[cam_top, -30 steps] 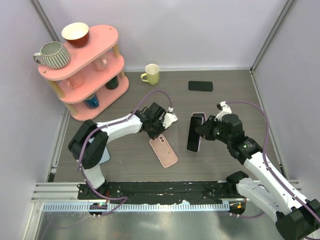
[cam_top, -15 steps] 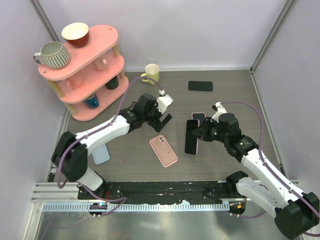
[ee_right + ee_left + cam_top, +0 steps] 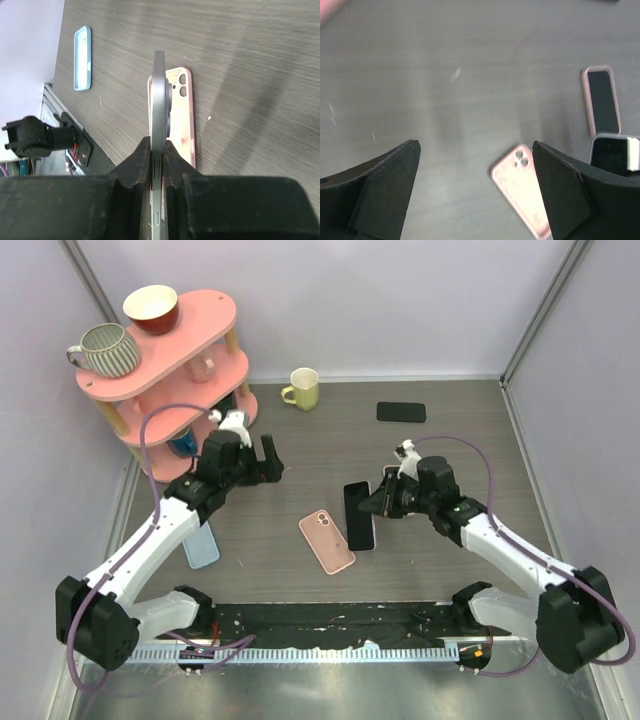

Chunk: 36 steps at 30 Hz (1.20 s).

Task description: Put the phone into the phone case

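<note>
A dark phone is held on edge above the table, with my right gripper shut on it. In the right wrist view the phone stands thin side up between the closed jaws of the right gripper. The pink phone case lies flat just beyond and to the right of it. From above, the pink phone case lies immediately left of the phone. My left gripper hangs open and empty near the shelf, well left of the case. The case shows between the jaws of the left gripper, far below.
A pink three-tier shelf with cups stands at the back left. A yellow mug and a black phone lie at the back. A blue case lies at the near left. A pink-rimmed case with a dark inside lies behind the right gripper.
My left gripper opened, let go at the pink case and drew back left toward the shelf. My right gripper carried the phone left, up to the pink case.
</note>
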Tool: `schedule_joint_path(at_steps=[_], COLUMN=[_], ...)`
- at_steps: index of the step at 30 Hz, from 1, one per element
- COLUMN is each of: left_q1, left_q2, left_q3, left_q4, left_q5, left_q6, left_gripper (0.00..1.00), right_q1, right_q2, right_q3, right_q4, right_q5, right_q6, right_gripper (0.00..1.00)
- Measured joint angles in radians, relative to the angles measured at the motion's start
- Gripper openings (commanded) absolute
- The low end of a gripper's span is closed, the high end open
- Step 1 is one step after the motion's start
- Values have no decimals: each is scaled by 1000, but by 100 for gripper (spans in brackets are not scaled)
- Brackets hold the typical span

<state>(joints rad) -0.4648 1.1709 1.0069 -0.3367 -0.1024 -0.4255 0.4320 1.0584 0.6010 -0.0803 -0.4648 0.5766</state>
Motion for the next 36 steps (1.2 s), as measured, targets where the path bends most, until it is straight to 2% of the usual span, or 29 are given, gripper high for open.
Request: schedule_joint_path(at_steps=[1, 3, 8, 18, 24, 29, 35, 36], left_q1=[10, 21, 23, 23, 23, 23, 23, 23], left_q2=[-22, -55, -61, 86, 113, 139, 191, 197], left_q3=[-49, -137, -280, -297, -298, -311, -330, -331], left_q4=[-13, -47, -86, -90, -57, -33, -13, -8], left_q5=[20, 56, 157, 257, 321, 342, 368, 375], left_q6=[-40, -108, -269, -362, -389, -405, -415, -417], left_gripper=[91, 85, 80, 70, 67, 60, 43, 37], right_q1=[9, 33, 92, 109, 111, 124, 142, 143], right_q2=[29, 89, 243, 555, 607, 626, 636, 640], right_q3=[0, 2, 47, 293, 314, 314, 315, 315], right_q4=[19, 52, 87, 30, -29, -77, -85, -85], right_q5=[-13, -39, -117, -240, -257, -259, -259, -259], right_q6=[0, 0, -31, -154, -200, -230, -236, -235], right_gripper=[3, 3, 3, 2, 2, 2, 2, 2])
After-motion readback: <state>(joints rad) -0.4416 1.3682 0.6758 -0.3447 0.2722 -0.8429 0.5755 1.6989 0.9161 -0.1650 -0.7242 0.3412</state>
